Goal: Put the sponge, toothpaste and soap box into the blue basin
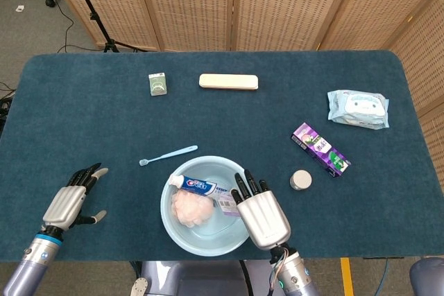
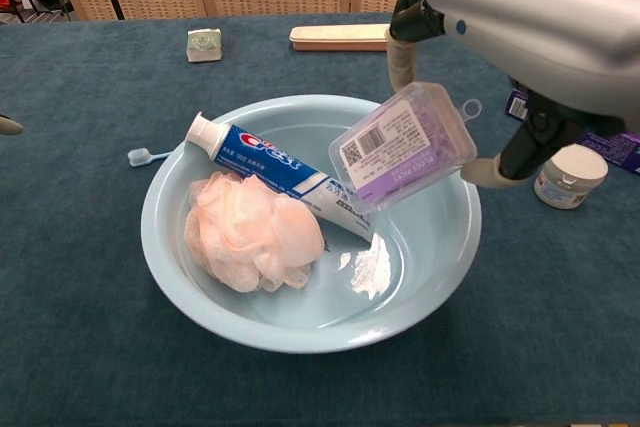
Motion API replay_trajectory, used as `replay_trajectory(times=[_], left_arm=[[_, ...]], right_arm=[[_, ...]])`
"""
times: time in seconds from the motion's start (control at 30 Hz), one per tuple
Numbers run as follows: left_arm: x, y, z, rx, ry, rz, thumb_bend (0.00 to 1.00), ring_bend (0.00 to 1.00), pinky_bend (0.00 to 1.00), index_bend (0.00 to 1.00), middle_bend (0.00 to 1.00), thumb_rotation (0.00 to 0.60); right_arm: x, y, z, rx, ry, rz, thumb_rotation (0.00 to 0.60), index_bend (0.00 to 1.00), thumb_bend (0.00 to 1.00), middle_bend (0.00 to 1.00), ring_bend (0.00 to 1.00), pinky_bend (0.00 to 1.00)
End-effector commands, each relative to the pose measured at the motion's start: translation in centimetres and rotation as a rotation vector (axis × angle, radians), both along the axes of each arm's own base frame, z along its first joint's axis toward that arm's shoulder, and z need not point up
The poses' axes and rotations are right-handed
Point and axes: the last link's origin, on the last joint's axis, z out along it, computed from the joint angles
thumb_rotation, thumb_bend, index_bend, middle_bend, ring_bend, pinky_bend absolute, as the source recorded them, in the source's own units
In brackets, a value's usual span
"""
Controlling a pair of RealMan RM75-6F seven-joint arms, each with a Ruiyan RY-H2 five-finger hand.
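Holding the soap box (image 2: 404, 148) over the blue basin (image 2: 440, 257), my right hand (image 1: 261, 214) has it pinched at the far end, thumb on one side and fingers on the other. In the chest view the box is a clear purple case with a barcode label on its face, tilted so its lower corner dips inside the basin's rim, just above the tail of the toothpaste (image 2: 278, 173). I cannot tell whether that corner touches the tube.

The toothpaste lies across the basin, its white cap resting up on the far-left rim and its crimped end down toward the middle. The sponge (image 2: 252, 230), a pale pink mesh puff, sits on the basin floor pressed against the near side of the tube.

My left hand (image 1: 71, 198) hovers out over the blue tabletop (image 1: 62, 116) well to the left of the basin, empty, its fingers stretched forward and apart.

Around the basin on the table I see a light blue toothbrush (image 1: 168, 155) just beyond the rim, a small white jar (image 1: 301, 180) to the right, a purple packet (image 1: 320, 149), a pack of wipes (image 1: 358, 108), a long cream case (image 1: 229, 82) and a small green box (image 1: 158, 84).
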Motion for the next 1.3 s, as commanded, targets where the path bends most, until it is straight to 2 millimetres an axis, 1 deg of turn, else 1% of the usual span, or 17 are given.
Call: replay_trajectory(times=[0.03, 0.13, 0.3, 0.43, 0.63, 0.7, 0.77, 0.83, 1.07, 1.13, 1.3], left_arm=[[0.0, 0.0, 0.0, 0.000, 0.001, -0.001, 0.24, 0.00, 0.00, 0.00, 0.00, 0.600], [0.0, 0.0, 0.0, 0.002, 0.001, -0.001, 0.24, 0.00, 0.00, 0.00, 0.00, 0.600], [0.0, 0.0, 0.0, 0.003, 0.002, 0.000, 0.24, 0.00, 0.00, 0.00, 0.00, 0.600], [0.0, 0.1, 0.1, 0.006, 0.001, 0.001, 0.24, 0.00, 0.00, 0.00, 0.00, 0.600], [-0.1, 0.1, 0.0, 0.005, 0.003, 0.002, 0.24, 0.00, 0.00, 0.00, 0.00, 0.600], [-0.1, 0.1, 0.0, 0.005, 0.005, 0.003, 0.24, 0.00, 0.00, 0.00, 0.00, 0.600], [-0.1, 0.1, 0.0, 0.006, 0.008, 0.004, 0.24, 0.00, 0.00, 0.00, 0.00, 0.600], [-0.1, 0.1, -0.1, 0.007, 0.011, 0.004, 0.24, 0.00, 0.00, 0.00, 0.00, 0.600], [-0.2, 0.1, -0.4, 0.004, 0.027, 0.005, 0.24, 0.00, 0.00, 0.00, 0.00, 0.600], [-0.2, 0.1, -0.6, 0.006, 0.030, 0.003, 0.24, 0.00, 0.00, 0.00, 0.00, 0.600], [-0.1, 0.0, -0.8, 0.007, 0.037, -0.004, 0.24, 0.00, 0.00, 0.00, 0.00, 0.600]], right_arm=[[0.0, 0.1, -0.1, 0.011, 0.000, -0.002, 0.600, 0.40, 0.21, 0.10, 0.09, 0.40], [0.0, 0.0, -0.2, 0.014, -0.001, -0.004, 0.600, 0.34, 0.21, 0.07, 0.05, 0.40], [-0.3, -0.4, -0.4, 0.014, -0.001, -0.007, 0.600, 0.28, 0.20, 0.03, 0.01, 0.40], [-0.4, -0.6, -0.4, 0.002, 0.004, 0.002, 0.600, 0.25, 0.20, 0.00, 0.00, 0.38], [-1.1, -1.4, -0.1, -0.029, 0.015, -0.013, 0.600, 0.23, 0.19, 0.00, 0.00, 0.29], [-1.4, -1.8, 0.1, -0.036, 0.017, -0.028, 0.600, 0.22, 0.18, 0.00, 0.00, 0.25], [-2.4, -2.9, 0.8, -0.074, 0.032, -0.056, 0.600, 0.22, 0.18, 0.00, 0.00, 0.21], [-2.9, -3.5, 1.2, -0.087, 0.034, -0.061, 0.600, 0.22, 0.18, 0.00, 0.00, 0.18], [-5.8, -5.6, 3.3, -0.138, 0.030, -0.122, 0.600, 0.22, 0.18, 0.00, 0.00, 0.18], [-7.2, -6.2, 4.3, -0.160, 0.030, -0.161, 0.600, 0.22, 0.18, 0.00, 0.00, 0.18], [-10.0, -7.2, 6.3, -0.195, 0.006, -0.218, 0.600, 0.22, 0.18, 0.00, 0.00, 0.17]])
